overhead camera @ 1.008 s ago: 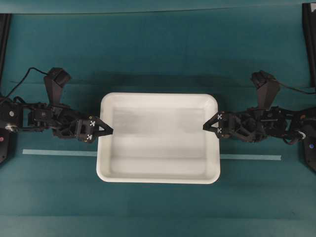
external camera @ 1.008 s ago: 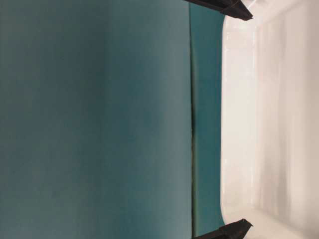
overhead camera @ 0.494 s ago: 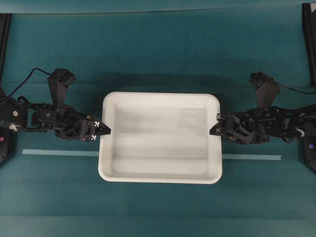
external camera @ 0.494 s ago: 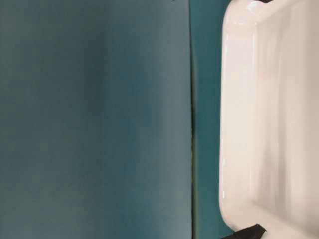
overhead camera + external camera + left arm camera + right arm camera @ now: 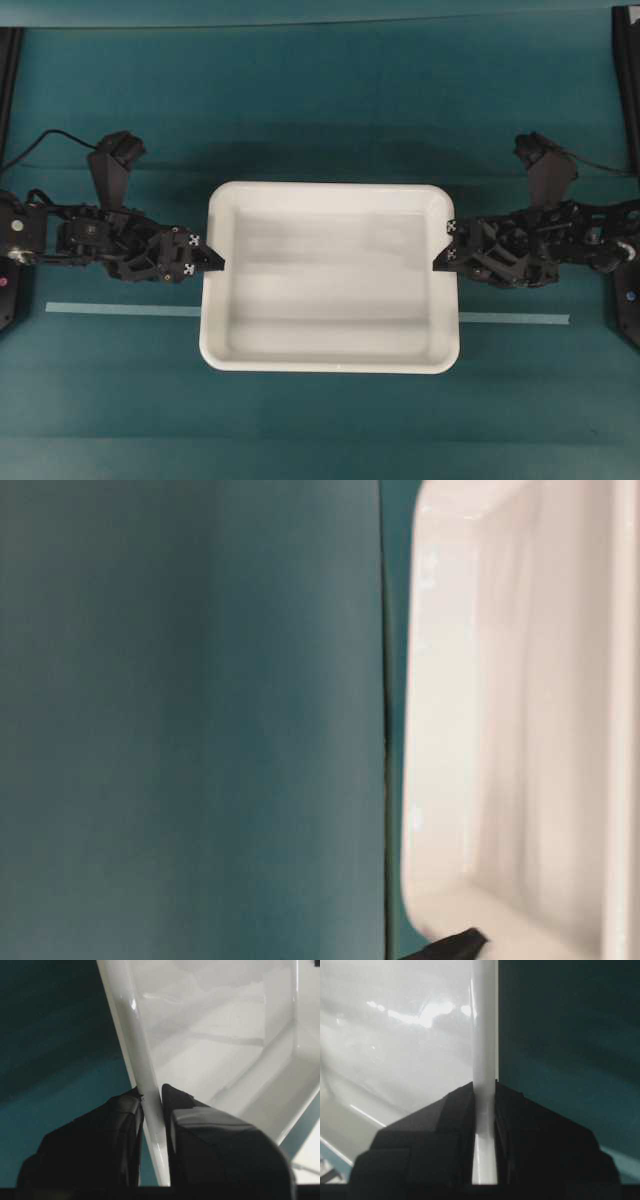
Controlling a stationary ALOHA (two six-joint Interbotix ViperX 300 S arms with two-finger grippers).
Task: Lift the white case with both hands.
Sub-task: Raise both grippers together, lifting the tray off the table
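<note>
The white case (image 5: 330, 278) is a large shallow white tray in the middle of the overhead view, held above the teal table. My left gripper (image 5: 207, 262) is shut on its left rim; the left wrist view shows the rim (image 5: 145, 1085) pinched between both fingers (image 5: 150, 1097). My right gripper (image 5: 444, 252) is shut on the right rim, which runs between the fingers in the right wrist view (image 5: 484, 1091). The table-level view shows the case's near wall (image 5: 450, 730) filling the right side, with one dark fingertip (image 5: 455, 945) at the bottom edge.
A thin pale tape strip (image 5: 120, 309) lies on the teal table surface, passing under the case and showing again at the right (image 5: 515, 319). Black frame posts (image 5: 625, 80) stand at both far edges.
Both grippers have closed onto the case's rims. The case looks larger in the overhead and table-level views, so it has risen off the table; the right gripper has shifted slightly right.
</note>
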